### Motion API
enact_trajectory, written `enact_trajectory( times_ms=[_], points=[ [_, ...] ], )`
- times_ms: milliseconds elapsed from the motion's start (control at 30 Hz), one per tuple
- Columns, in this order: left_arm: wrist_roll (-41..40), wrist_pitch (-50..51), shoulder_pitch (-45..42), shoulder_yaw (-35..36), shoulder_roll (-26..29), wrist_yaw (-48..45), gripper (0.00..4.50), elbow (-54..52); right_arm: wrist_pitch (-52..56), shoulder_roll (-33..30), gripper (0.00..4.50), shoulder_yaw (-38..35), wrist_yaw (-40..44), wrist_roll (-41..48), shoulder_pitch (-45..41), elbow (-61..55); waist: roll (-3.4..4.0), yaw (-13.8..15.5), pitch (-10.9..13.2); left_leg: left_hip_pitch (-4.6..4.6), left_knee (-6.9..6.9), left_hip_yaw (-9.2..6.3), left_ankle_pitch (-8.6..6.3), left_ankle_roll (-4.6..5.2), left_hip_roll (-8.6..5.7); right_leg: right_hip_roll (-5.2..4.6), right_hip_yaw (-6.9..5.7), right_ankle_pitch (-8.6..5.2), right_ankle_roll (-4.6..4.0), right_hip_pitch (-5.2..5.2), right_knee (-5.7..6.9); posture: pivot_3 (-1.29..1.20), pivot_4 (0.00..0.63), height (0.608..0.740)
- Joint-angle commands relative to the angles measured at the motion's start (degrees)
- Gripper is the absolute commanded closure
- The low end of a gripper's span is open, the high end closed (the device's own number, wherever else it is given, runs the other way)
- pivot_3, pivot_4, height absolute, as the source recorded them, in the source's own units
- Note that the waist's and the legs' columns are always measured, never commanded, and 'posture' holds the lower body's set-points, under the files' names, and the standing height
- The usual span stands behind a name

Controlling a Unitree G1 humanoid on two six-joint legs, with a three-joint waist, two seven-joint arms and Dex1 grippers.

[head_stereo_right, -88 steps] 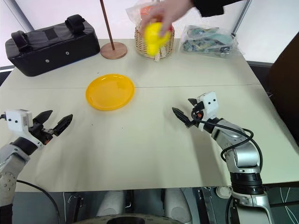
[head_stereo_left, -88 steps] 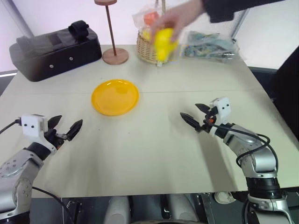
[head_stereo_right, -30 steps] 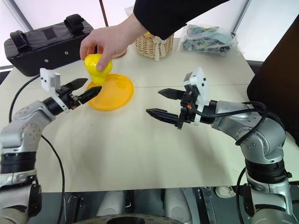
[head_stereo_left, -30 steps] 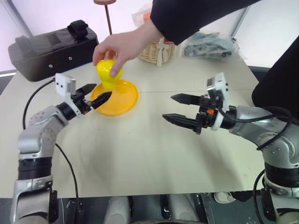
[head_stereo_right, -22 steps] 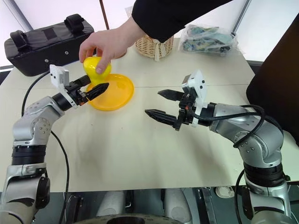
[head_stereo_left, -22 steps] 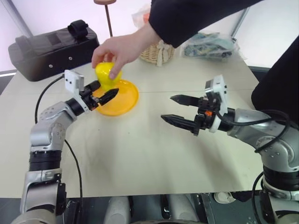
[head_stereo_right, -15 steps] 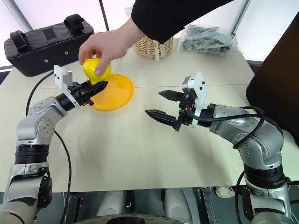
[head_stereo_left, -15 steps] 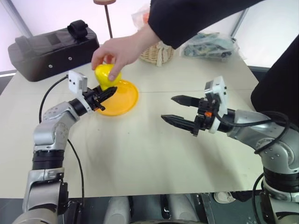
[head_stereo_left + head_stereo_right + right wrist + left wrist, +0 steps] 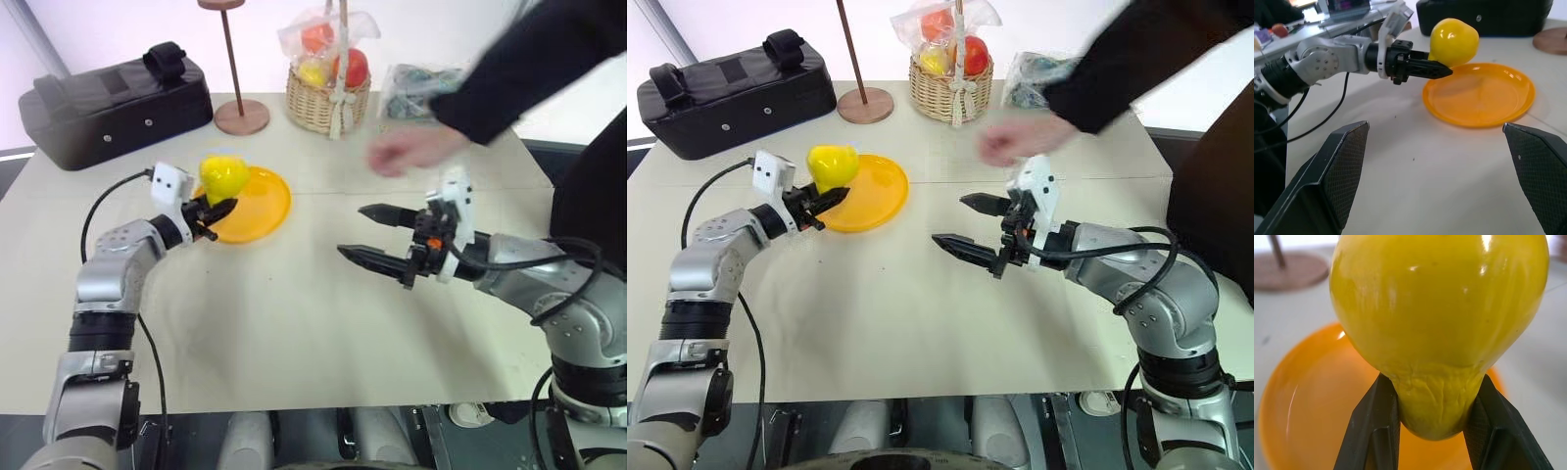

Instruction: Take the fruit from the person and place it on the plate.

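The fruit (image 9: pixel 223 176) is a smooth yellow pear, round end up, hanging just above the near-left rim of the yellow-orange plate (image 9: pixel 263 208). My left gripper (image 9: pixel 220 208) is shut on its narrow neck; the left wrist view shows both fingers (image 9: pixel 1376 421) pinching the neck of the fruit (image 9: pixel 1440 318) over the plate (image 9: pixel 1303 396). The person's hand (image 9: pixel 411 152) is off the fruit, blurred, above the table right of centre. My right gripper (image 9: pixel 353 230) hovers open and empty over the table's middle, pointing toward the plate (image 9: pixel 1484 98).
A black bag (image 9: pixel 108 98) lies at the back left. Behind the plate stands a wooden stand's round base (image 9: pixel 241 117). A wicker basket (image 9: pixel 328 93) of wrapped fruits and a plastic bag (image 9: pixel 421 88) sit at the back right.
My left gripper closed on the fruit's neck and sank a little with it. The person's hand let go and drew away to the right. The right gripper has risen and moved sideways.
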Motion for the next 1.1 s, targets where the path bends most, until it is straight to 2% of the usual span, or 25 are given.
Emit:
enact_trajectory(
  times_ms=[33,133,200,267,367,567,667,900,1100],
  points=[
    [1.0,-0.3,-2.5,-0.2,-0.4,0.4,3.38,0.8,-1.9,-0.5,0.0,0.1,0.6,-1.1,-0.3,-1.8,-0.01,0.0,0.0,0.0,0.0,0.0,0.0,0.0,0.0,0.0,0.0,0.0,0.0,0.0,0.0,0.0,0.15,0.74],
    [1.9,-0.4,-3.5,-1.0,-1.2,0.2,3.38,2.6,-2.2,-0.5,0.0,0.3,0.8,-1.8,-0.1,-1.8,-0.01,0.2,0.0,-0.04,0.02,0.0,0.0,0.0,0.0,-0.01,-0.02,0.0,0.0,0.0,-0.01,0.0,0.15,0.74],
    [2.1,-0.6,-4.0,-1.0,-1.7,0.0,2.35,3.5,-2.3,-0.5,0.0,0.4,0.9,-2.3,-0.1,-1.8,-0.01,0.1,0.0,-0.04,0.03,0.0,0.0,0.0,0.0,-0.01,-0.01,0.0,0.01,0.0,-0.01,0.0,0.15,0.74],
    [1.8,-0.7,-4.5,-0.6,-2.2,-0.2,1.56,4.0,-2.2,-0.4,0.0,0.3,0.8,-2.3,0.1,-2.1,-0.01,0.1,0.0,-0.04,0.03,0.0,0.0,0.0,0.0,-0.01,-0.01,0.0,0.01,0.0,-0.01,0.0,0.15,0.74],
    [1.8,-1.2,-5.0,0.0,-2.7,-0.1,0.02,4.4,-2.0,-0.4,0.0,0.2,0.7,-2.2,0.3,-2.5,-0.01,0.0,0.0,-0.04,0.03,-0.01,0.0,0.0,0.0,0.0,-0.02,0.01,0.01,0.0,-0.01,0.0,0.15,0.74],
    [4.4,-4.8,-6.2,0.3,-2.1,2.8,0.02,6.6,-1.9,-0.4,0.0,0.1,0.7,-2.0,0.3,-2.4,-0.01,0.0,0.0,-0.03,0.03,-0.02,0.0,0.0,0.0,0.0,-0.02,0.01,0.02,0.0,0.0,0.0,0.15,0.74],
    [2.3,-3.9,-6.0,4.0,-1.1,4.2,0.02,4.5,-2.3,-0.2,0.0,0.1,0.4,-2.7,0.3,-1.7,-0.01,0.0,0.0,-0.04,0.03,-0.01,0.0,0.0,0.0,0.0,-0.02,0.01,0.02,0.0,-0.01,0.0,0.15,0.74],
    [-4.2,3.1,3.3,13.2,3.4,4.9,0.02,-10.1,-6.8,1.3,0.0,0.0,-1.5,-8.9,-0.5,3.4,-0.01,-0.3,0.0,-0.01,0.01,0.0,0.0,0.0,0.03,0.0,0.0,0.02,0.03,-0.02,0.03,0.0,0.15,0.74],
    [-12.0,9.7,13.8,22.3,4.3,6.5,0.02,-23.6,-12.0,4.0,0.0,0.1,-2.5,-13.9,-2.2,9.5,-0.03,-0.1,0.0,-0.02,0.03,0.02,0.0,-0.01,0.02,-0.06,0.0,0.02,0.03,-0.01,0.03,0.0,0.15,0.74]
  ],
)
